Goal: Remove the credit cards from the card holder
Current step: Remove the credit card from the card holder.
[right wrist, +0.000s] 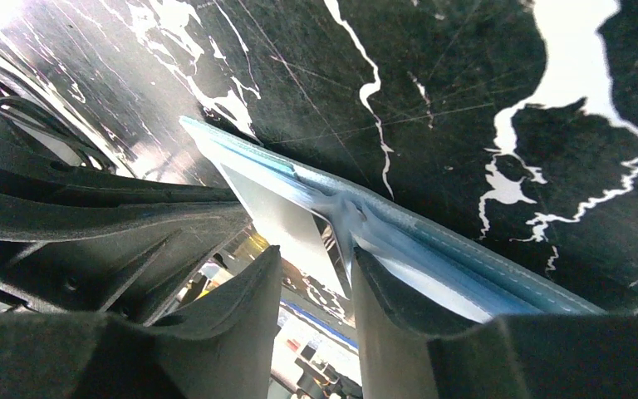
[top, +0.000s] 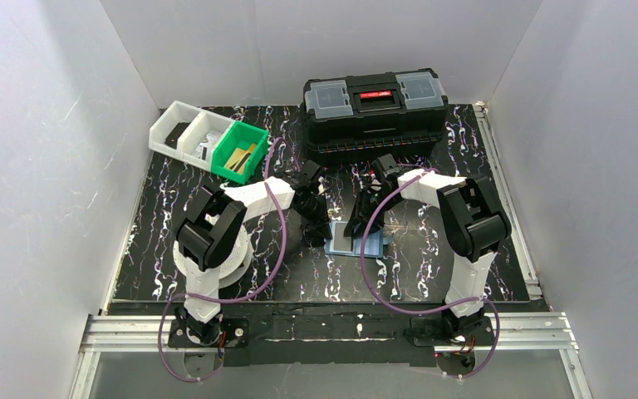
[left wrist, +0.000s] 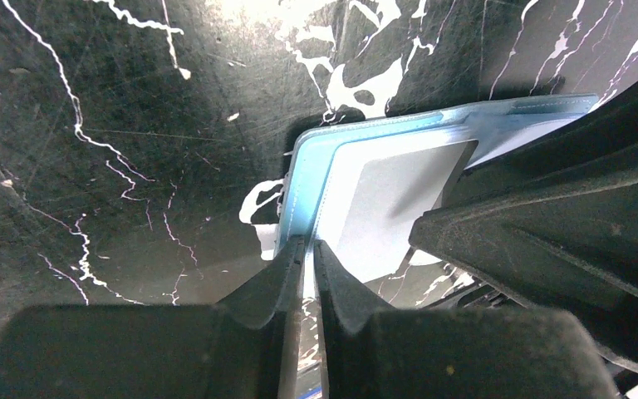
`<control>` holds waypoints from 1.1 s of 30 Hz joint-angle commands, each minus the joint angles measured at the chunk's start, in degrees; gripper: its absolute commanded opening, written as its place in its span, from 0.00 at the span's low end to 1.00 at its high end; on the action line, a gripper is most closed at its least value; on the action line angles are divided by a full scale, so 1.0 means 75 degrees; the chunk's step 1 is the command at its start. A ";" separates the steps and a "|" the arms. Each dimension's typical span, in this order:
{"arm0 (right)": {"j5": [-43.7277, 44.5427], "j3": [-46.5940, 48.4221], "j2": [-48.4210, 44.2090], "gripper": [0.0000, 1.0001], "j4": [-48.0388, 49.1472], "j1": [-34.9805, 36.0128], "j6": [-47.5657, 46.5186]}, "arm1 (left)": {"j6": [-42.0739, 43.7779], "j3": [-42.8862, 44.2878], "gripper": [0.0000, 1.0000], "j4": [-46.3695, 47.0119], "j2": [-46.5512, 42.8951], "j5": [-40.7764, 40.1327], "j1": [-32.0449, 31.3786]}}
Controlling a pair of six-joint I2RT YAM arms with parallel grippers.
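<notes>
Where my arms meet: card holder [top: 370, 243], open.
Behind: toolbox [top: 375, 112], well apart.
Left gripper [left wrist: 308, 247]: pinching holder's edge.
Right gripper [right wrist: 316, 256]: parted, astride its flap.

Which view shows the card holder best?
Left wrist: the card holder shows its pale inside and blue rim close up. Top external shows it small, partly behind the arms; right wrist sees it edge-on.

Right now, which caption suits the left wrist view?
Left gripper, jaws closed on the edge of the blue card holder, over a black marbled table.
</notes>
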 commanded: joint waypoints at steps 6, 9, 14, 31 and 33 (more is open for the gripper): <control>-0.0288 0.0198 0.0331 0.45 0.0469 0.0289 -0.0100 | -0.0163 -0.0233 0.10 -0.0334 -0.0319 -0.0283 -0.0198; -0.0175 0.0115 0.0271 0.45 0.0462 0.0283 -0.0102 | -0.0114 -0.0223 0.11 -0.0344 -0.0439 -0.0375 -0.0199; -0.0308 -0.0004 0.0281 0.46 0.0668 0.0277 -0.0167 | 0.0009 -0.0163 0.11 -0.0504 -0.0666 -0.0478 -0.0194; 0.0262 0.0253 -0.0140 0.45 0.0016 0.0289 -0.0503 | 0.0275 0.0022 0.01 -0.0827 -0.0991 -0.0673 -0.0198; 0.0226 0.0215 -0.0130 0.45 0.0042 0.0289 -0.0499 | 0.0274 0.0087 0.01 -0.0807 -0.0860 -0.0665 -0.0198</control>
